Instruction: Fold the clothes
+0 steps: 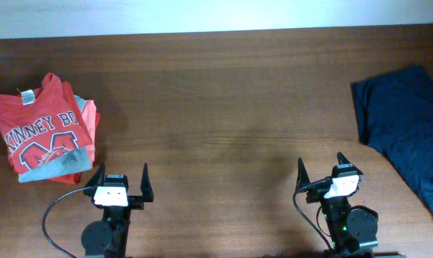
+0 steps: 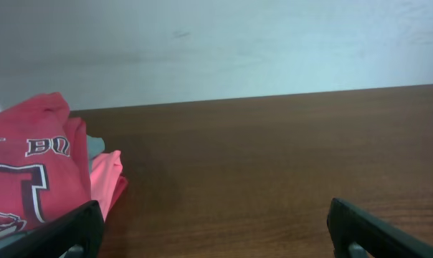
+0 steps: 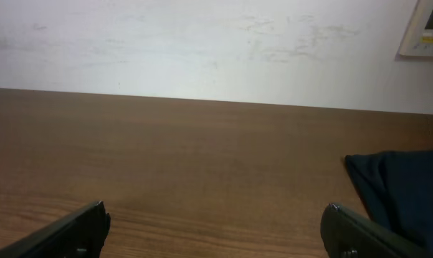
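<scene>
A folded orange-red T-shirt point(image 1: 41, 132) with white-and-navy lettering tops a small pile at the table's left; it also shows in the left wrist view point(image 2: 26, 175). A grey shirt point(image 1: 55, 167) and a lighter orange one point(image 1: 91, 118) lie under it. A navy shirt point(image 1: 410, 125) lies unfolded at the right edge, and also shows in the right wrist view point(image 3: 403, 190). My left gripper point(image 1: 120, 179) is open and empty, just right of the pile. My right gripper point(image 1: 321, 169) is open and empty, left of the navy shirt.
The brown wooden table point(image 1: 224, 107) runs back to a white wall point(image 3: 202, 43). Both arm bases stand at the table's front edge. A wall panel point(image 3: 426, 29) hangs at the upper right.
</scene>
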